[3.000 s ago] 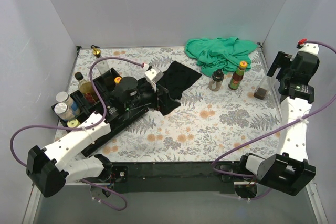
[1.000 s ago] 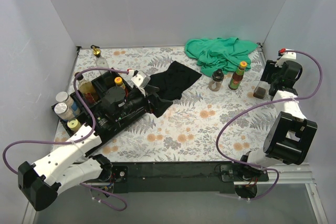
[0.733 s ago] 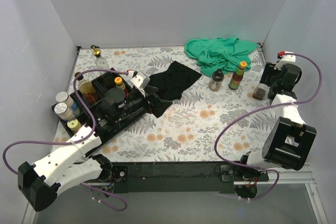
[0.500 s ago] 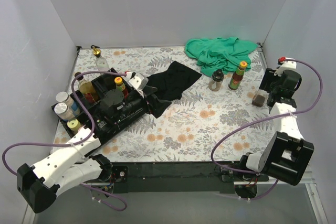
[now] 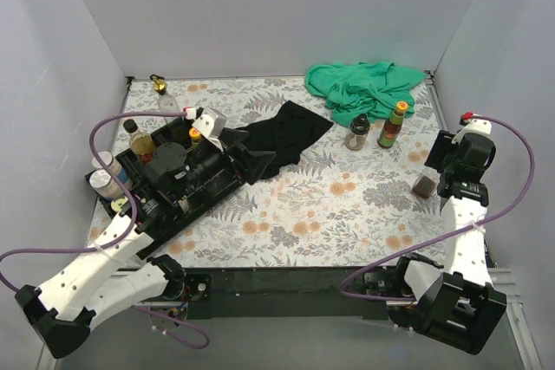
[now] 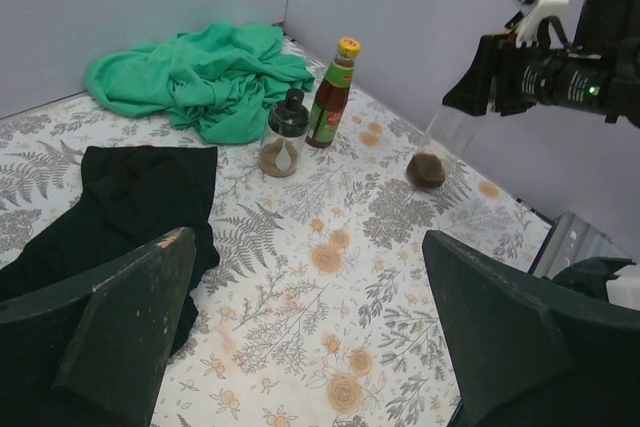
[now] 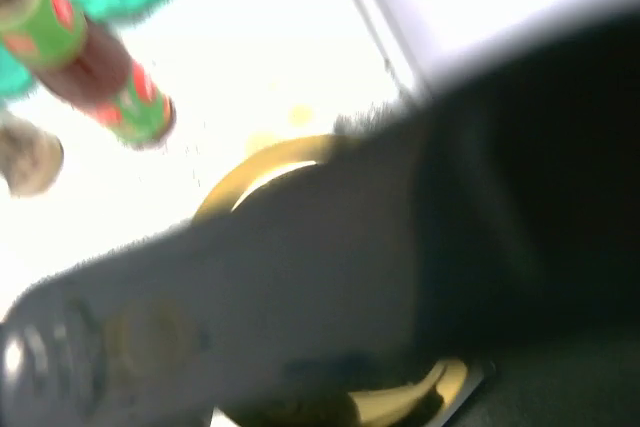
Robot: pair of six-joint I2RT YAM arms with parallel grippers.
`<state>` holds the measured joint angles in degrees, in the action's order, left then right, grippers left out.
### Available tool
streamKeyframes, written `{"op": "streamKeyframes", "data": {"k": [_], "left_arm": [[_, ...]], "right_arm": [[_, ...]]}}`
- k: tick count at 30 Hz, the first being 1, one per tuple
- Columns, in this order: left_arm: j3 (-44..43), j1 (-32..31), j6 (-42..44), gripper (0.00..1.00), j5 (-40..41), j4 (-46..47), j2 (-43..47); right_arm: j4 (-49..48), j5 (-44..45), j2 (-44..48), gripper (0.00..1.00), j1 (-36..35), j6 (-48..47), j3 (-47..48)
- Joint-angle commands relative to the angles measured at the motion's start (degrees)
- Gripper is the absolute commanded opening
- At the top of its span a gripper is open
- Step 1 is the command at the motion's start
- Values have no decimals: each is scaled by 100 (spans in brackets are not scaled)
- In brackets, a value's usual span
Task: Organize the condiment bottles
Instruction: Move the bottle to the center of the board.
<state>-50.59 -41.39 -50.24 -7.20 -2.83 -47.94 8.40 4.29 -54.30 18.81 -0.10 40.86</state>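
My right gripper [image 5: 444,168] is shut on the top of a clear bottle with brown liquid at its base [image 5: 425,185], held tilted near the right wall; both show in the left wrist view, the gripper [image 6: 478,79] and the bottle [image 6: 428,168]. The right wrist view is blurred, with a gold ring [image 7: 262,165] around the dark fingers. My left gripper [image 5: 247,155] is open and empty over the black cloth's near edge, its fingers wide apart [image 6: 305,252]. A red sauce bottle with an orange cap [image 5: 392,125] [image 6: 331,93] and a black-lidded glass shaker [image 5: 356,133] [image 6: 283,134] stand mid-right.
The black tray [image 5: 124,159] at the left holds several bottles and shakers, partly under my left arm. A clear gold-spouted bottle [image 5: 162,94] stands at the back left. A green cloth [image 5: 366,86] lies at the back right and a black cloth [image 5: 290,132] in the middle.
My right gripper has come toward the near edge along the right wall, carrying the clear bottle. My left gripper has drawn back a little to the left, still over the black cloth's edge.
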Motion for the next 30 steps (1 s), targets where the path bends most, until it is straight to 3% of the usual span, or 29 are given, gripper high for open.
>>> {"op": "streamKeyframes", "data": {"k": [1,5,13,19,30], "left_arm": [[-460,-19,-223,98,237,-727,285],[-645,-19,-381,98,351,-1149,374],[-1796,-19,-864,98,861,-2432,189],[-1717,-19,-1269,98,852,-2599,382],[-2192,-19,-1208,98,826,-2846,128]], "right_arm": [[381,239,306,11,-184,106,125],[442,71,648,11,-623,36,-157],[1067,54,1088,10,-2381,220,-79],[1040,-385,1352,8,-3224,256,-122],[470,-975,1379,5,-4569,186,-307]]}}
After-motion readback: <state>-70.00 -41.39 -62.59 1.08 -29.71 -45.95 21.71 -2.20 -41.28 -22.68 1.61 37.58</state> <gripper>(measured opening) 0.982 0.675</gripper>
